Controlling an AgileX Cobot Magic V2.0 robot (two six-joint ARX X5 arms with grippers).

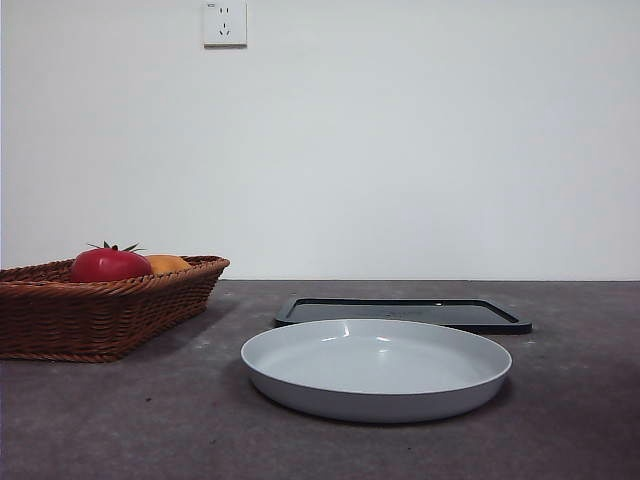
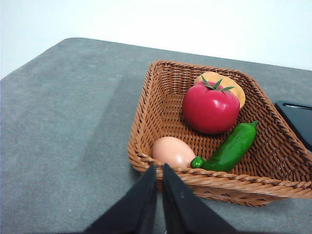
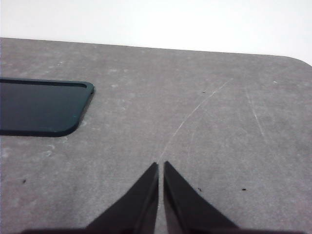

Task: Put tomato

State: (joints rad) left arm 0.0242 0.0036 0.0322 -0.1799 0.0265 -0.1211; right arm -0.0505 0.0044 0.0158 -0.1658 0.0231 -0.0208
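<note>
Left gripper (image 2: pixel 159 168) has its two black jaws pressed together with only a thin slit between them, holding nothing, and it hangs just outside the near rim of the wicker basket (image 2: pixel 146 122), pointing toward that basket. Right gripper (image 3: pixel 161 165) is likewise closed and empty, poised over bare grey table (image 3: pixel 219 122) well apart from the basket, with one rounded corner of the black tray (image 3: pixel 39 105) off to its side. Inside the basket the tomato (image 2: pixel 210 108) sits upright, glossy red with its green leafy stem on top, toward the basket's far end. Behind it and touching it, an orange-yellow fruit (image 2: pixel 236 92) is mostly hidden. A green pepper (image 2: pixel 233 146) lies diagonally in the basket just in front of the tomato, its tip reaching toward a pale egg (image 2: pixel 171 152) that rests against the basket's near wall, closest to the left gripper. Seen from the front, the basket stands at the table's left, and only the top of the tomato and a sliver of the orange fruit show above its rim. Beside the basket, well clear of it, a shallow white plate (image 1: pixel 300 385) stands on the table, and the black tray lies flat just behind the plate. On the wall above the basket is a white power socket (image 1: pixel 225 22).
</note>
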